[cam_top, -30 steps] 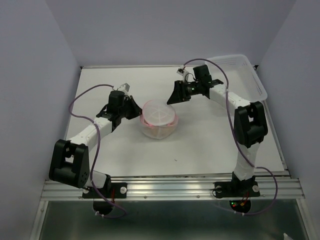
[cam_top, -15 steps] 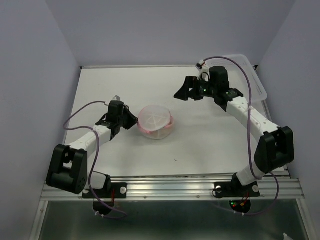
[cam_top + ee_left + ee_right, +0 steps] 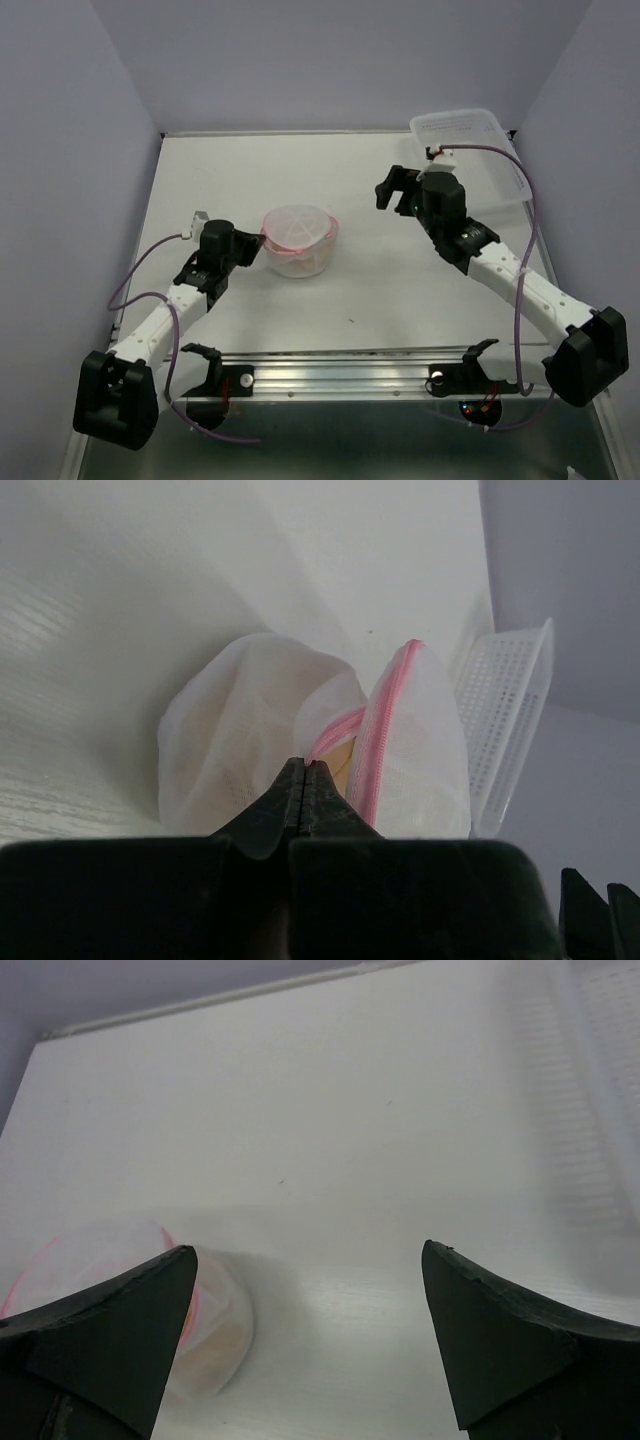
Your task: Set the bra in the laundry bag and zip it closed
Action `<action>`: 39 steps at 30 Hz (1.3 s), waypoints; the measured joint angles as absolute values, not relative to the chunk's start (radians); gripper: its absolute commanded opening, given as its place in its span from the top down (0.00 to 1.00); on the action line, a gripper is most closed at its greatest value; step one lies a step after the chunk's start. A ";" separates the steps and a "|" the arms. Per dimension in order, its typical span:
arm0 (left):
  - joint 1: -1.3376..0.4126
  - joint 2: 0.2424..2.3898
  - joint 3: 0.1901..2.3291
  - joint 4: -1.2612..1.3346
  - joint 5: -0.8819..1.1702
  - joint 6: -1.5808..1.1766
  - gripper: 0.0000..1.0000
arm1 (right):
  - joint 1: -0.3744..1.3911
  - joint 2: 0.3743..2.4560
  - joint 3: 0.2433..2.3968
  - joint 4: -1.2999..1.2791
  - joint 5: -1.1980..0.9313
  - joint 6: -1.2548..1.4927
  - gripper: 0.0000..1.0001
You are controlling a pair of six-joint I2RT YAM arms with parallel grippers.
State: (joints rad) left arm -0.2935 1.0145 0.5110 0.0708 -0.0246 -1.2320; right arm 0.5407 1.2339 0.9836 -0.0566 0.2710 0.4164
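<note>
The laundry bag point(image 3: 298, 240) is a rounded white mesh pouch with a pink zipper rim, lying left of the table's middle. My left gripper point(image 3: 256, 249) is at its left side, jaws pressed shut on the pink zipper edge point(image 3: 330, 735). In the left wrist view the bag point(image 3: 240, 720) fills the middle and a tan patch of the bra point(image 3: 343, 757) shows inside it beside the zipper. My right gripper point(image 3: 393, 189) hangs open and empty, well to the right of the bag. In the right wrist view point(image 3: 308, 1250) the bag point(image 3: 215, 1310) sits low left, with tan fabric point(image 3: 212, 1348) showing through the mesh.
A clear rectangular plastic basket point(image 3: 468, 140) stands at the back right corner, just behind my right gripper; it also shows in the left wrist view point(image 3: 505, 710). The purple side walls close in on left and right.
My left arm has pulled back toward the near left, dragging the bag a little left. My right arm has swung right and away from the bag, uncovering the basket.
</note>
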 measured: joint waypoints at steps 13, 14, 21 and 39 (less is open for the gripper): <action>-0.355 1.010 0.521 0.060 -0.152 -1.363 1.00 | 0.540 1.303 0.983 -0.010 -0.059 0.593 0.00; -0.364 1.008 0.521 0.056 -0.164 -1.381 1.00 | 0.547 1.332 0.984 -0.012 -0.105 0.615 0.00; -0.431 0.950 0.503 0.025 -0.222 -1.473 1.00 | 0.610 1.457 0.984 -0.022 -0.276 0.717 0.03; -0.524 0.913 0.453 -0.020 -0.278 -1.580 1.00 | 0.656 1.565 0.992 0.035 -0.430 0.809 0.30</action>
